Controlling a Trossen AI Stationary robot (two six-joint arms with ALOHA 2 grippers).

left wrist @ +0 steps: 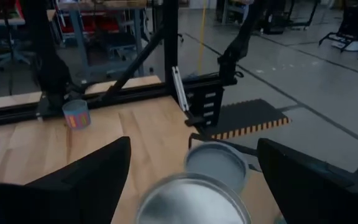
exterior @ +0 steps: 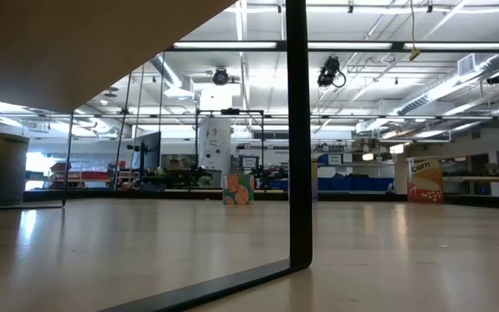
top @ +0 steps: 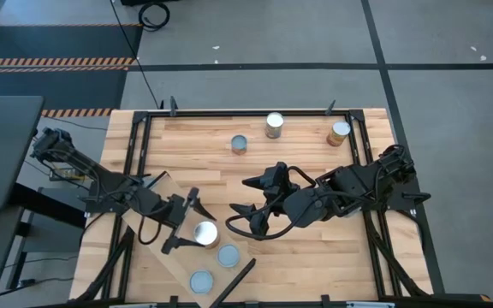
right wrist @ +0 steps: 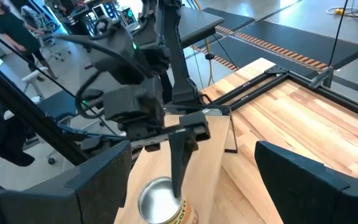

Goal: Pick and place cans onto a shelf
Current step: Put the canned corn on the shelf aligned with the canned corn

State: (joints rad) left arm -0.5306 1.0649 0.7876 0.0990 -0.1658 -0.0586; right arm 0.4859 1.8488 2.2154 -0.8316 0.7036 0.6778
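Note:
The shelf [top: 163,195], a pale plank with a dark bar [top: 239,277] at its near end, lies aslant at the table's near left. Three cans stand on it: a white-topped can [top: 205,233] and two grey-blue-topped cans [top: 228,255] [top: 201,281]. My left gripper [top: 184,222] is open, with its fingers on either side of the white-topped can [left wrist: 191,200] and clear of it. My right gripper [top: 245,205] is open and empty just to the right of that can [right wrist: 159,200]. Three more cans [top: 240,144] [top: 274,125] [top: 339,133] stand upright on the far part of the table.
A black frame rail [top: 229,113] runs along the table's edges. The two arms are close together over the near middle of the table. In the low view a dark upright bar [exterior: 300,130] stands close in front, with two labelled cans [exterior: 239,188] [exterior: 424,180] farther back.

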